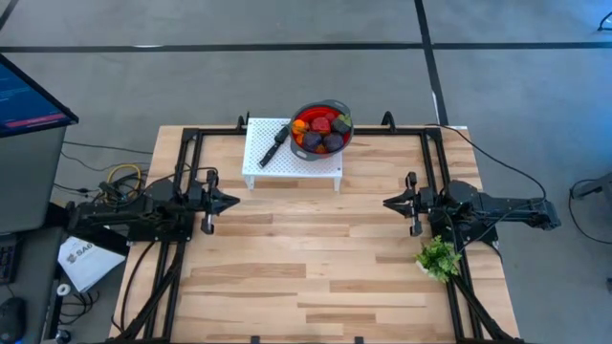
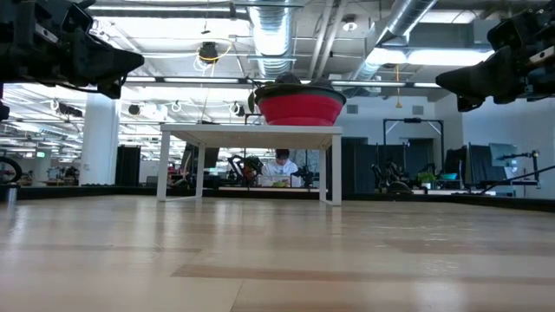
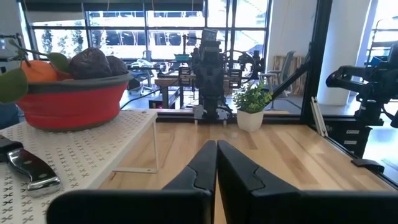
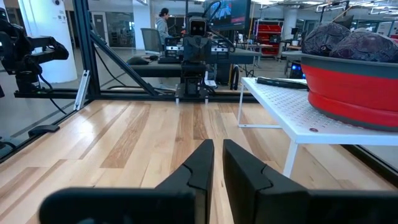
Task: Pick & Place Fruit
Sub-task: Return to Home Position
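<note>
The fruit (image 1: pixel 321 132) lies heaped in the red strainer (image 1: pixel 323 103) on the white shelf (image 1: pixel 292 164) at the table's (image 1: pixel 316 258) far edge. The left gripper (image 1: pixel 232 202) and right gripper (image 1: pixel 388 203), fingers closed and empty, face each other at mid-table, both well short of the fruit.

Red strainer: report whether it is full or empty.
Full. The red strainer on the white shelf holds a heap of fruit, red, orange and dark purple pieces rising above its rim.
</note>
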Available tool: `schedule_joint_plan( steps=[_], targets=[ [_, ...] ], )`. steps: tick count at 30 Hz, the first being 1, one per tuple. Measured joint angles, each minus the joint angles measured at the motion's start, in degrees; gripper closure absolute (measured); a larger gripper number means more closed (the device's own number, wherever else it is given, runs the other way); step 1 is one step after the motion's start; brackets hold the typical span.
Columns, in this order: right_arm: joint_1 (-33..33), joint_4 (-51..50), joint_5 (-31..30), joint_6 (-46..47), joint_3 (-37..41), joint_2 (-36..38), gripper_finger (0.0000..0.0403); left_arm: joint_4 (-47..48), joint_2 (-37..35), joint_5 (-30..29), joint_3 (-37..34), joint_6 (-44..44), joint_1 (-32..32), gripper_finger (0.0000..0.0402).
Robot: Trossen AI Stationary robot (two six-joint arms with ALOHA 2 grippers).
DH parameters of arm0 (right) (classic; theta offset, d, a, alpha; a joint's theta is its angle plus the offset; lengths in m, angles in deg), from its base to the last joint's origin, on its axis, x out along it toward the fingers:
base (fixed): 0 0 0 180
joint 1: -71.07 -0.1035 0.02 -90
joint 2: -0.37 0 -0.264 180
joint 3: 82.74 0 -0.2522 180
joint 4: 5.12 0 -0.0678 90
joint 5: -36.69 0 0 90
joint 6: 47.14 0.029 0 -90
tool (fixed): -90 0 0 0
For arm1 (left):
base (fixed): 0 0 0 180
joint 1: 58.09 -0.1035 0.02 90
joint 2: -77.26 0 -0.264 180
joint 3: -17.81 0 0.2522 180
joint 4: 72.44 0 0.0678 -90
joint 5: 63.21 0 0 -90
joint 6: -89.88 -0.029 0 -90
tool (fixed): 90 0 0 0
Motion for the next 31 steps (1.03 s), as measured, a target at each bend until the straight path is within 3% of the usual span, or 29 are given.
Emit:
schedule_joint_plan(
  steps=[31],
  targets=[
    [0.0,0.0,0.0,0.0,0.0,0.0,0.0373,-0.8,0.0,0.1,0.0,0.0,0.0,0.0394]
  ],
)
